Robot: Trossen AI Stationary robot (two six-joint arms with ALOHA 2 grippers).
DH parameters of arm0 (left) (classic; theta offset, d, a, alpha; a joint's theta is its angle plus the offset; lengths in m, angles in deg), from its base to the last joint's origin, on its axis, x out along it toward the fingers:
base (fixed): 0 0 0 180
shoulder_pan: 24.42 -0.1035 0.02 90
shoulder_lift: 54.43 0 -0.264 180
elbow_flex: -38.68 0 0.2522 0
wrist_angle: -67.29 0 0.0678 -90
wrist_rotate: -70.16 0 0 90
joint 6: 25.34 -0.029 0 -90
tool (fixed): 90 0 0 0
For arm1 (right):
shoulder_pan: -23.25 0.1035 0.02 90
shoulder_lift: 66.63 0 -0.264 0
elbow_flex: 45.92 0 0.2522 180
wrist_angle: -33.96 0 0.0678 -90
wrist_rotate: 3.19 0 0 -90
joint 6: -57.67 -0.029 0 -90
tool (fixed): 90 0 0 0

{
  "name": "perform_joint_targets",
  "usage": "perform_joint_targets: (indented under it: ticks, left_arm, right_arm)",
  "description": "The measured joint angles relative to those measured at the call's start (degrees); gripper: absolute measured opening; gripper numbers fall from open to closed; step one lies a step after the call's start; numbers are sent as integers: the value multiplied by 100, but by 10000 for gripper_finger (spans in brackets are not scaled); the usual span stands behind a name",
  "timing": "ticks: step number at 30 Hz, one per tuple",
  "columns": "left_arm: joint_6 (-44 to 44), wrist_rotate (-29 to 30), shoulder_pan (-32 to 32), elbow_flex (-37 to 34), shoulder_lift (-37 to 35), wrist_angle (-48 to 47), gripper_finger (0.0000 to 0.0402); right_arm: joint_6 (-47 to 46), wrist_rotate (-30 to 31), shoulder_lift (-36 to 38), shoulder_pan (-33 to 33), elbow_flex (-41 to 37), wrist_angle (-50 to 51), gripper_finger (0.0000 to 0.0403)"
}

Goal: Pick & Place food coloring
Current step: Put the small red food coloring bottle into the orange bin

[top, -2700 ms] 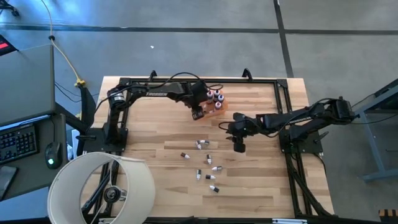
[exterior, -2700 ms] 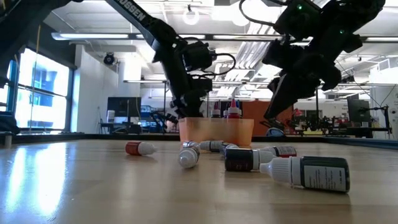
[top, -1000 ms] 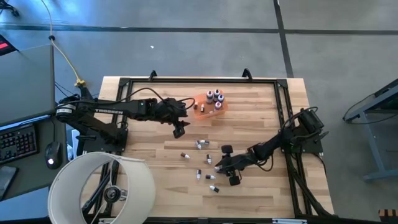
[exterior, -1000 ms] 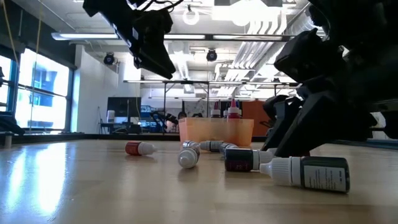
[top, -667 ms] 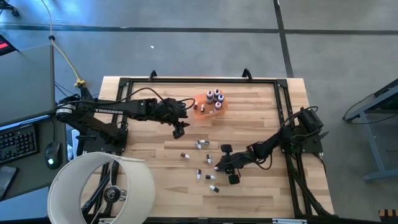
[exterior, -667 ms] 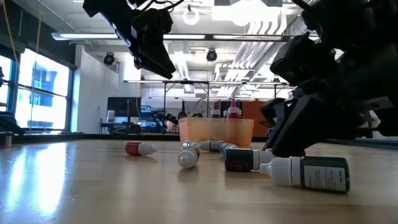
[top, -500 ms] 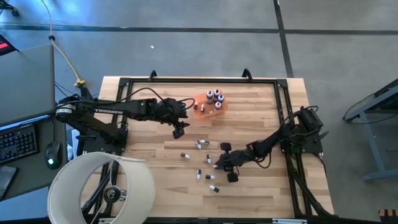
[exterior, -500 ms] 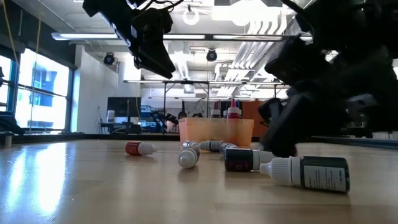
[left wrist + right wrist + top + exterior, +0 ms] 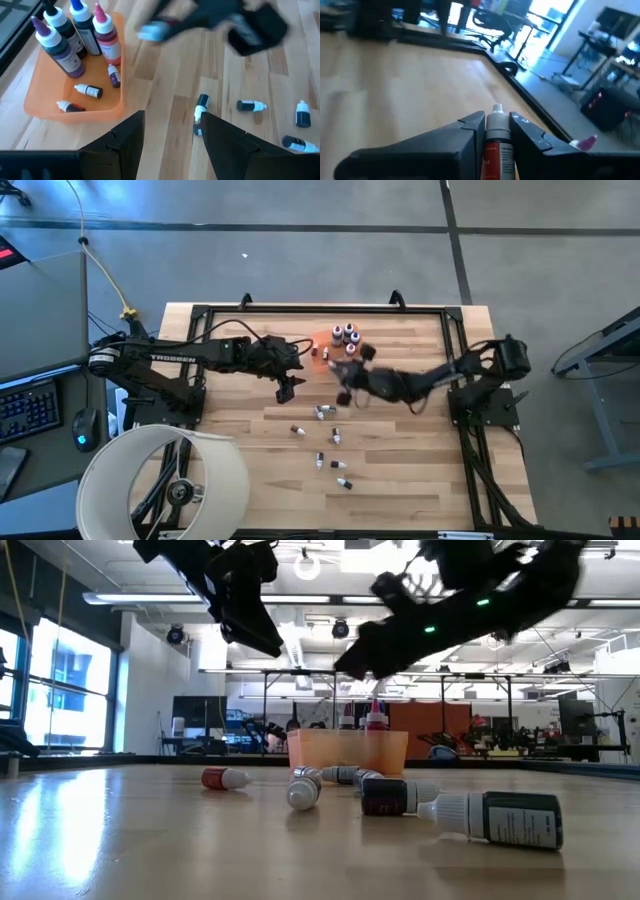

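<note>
Small food coloring bottles (image 9: pixel 322 412) with white caps lie on their sides, scattered on the wooden table; in the low view they show as lying bottles (image 9: pixel 490 817). An orange tray (image 9: pixel 322 358) near the far edge holds taller upright bottles (image 9: pixel 75 30) and a few small ones lying down. My right gripper (image 9: pixel 344 393) is raised just to the near side of the tray, shut on one small bottle (image 9: pixel 496 142). My left gripper (image 9: pixel 288 390) hangs open above the table, left of the tray, its fingers (image 9: pixel 125 140) touching nothing. My right gripper pinches the small bottle between its two fingers (image 9: pixel 470 132), which sit on either side of its red-labelled body (image 9: pixel 495 152). The white cap (image 9: pixel 496 120) sticks out past the fingertips. The bottle is lifted clear of the table.
A black frame (image 9: pixel 300 310) runs along the table's far and side edges. A large pale lampshade (image 9: pixel 165 480) covers the near left corner. Bare wood lies right of the scattered bottles and between them and the tray.
My right gripper has risen from among the scattered bottles at the table's near middle and swung quickly toward the far edge, up to the tray, carrying one small bottle off the table. The other bottles have stayed in place.
</note>
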Motion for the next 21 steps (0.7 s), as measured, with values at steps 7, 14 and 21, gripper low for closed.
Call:
perform_joint_targets:
  ticks: [7, 14, 21]
  left_arm:
    - [-31, 0, 0, 0, 0, -170, 190]
    - [-172, 2, 0, 0, 0, -301, 190]
    - [-184, 2, 0, 0, 0, -547, 190]
  right_arm:
    - [-846, -453, -684, -973, 1440, 2547, 73]
    - [-1393, -794, -1250, -1319, 2785, 4599, 76]
    - [-1164, -1291, -1391, -1353, 3073, 4741, 77]
